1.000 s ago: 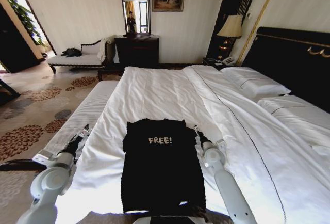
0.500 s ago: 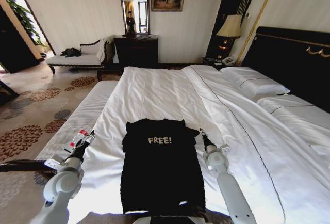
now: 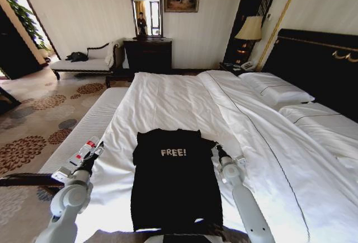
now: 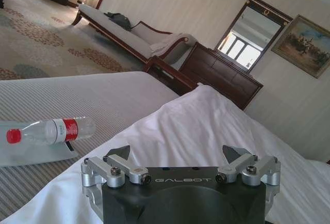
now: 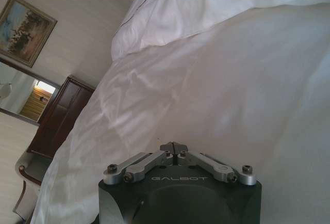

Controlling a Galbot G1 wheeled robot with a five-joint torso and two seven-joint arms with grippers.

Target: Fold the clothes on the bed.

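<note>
The black cotton T-shirt with white "FREE!" letters (image 3: 176, 181) lies flat near the side edge of the big white bed (image 3: 263, 142), running across its width. Left gripper (image 3: 96, 150) hangs wide open by the foot edge; right gripper (image 3: 216, 148) is closed, empty, beside the shirt.

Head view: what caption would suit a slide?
Black FREE! T-shirt flat on the white bed, left gripper and right gripper flanking it.

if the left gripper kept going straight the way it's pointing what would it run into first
Probably the white duvet: the open left gripper points across the bed toward the dresser, and the bedding rises just ahead. Depth is unclear, so it might skim over.
</note>
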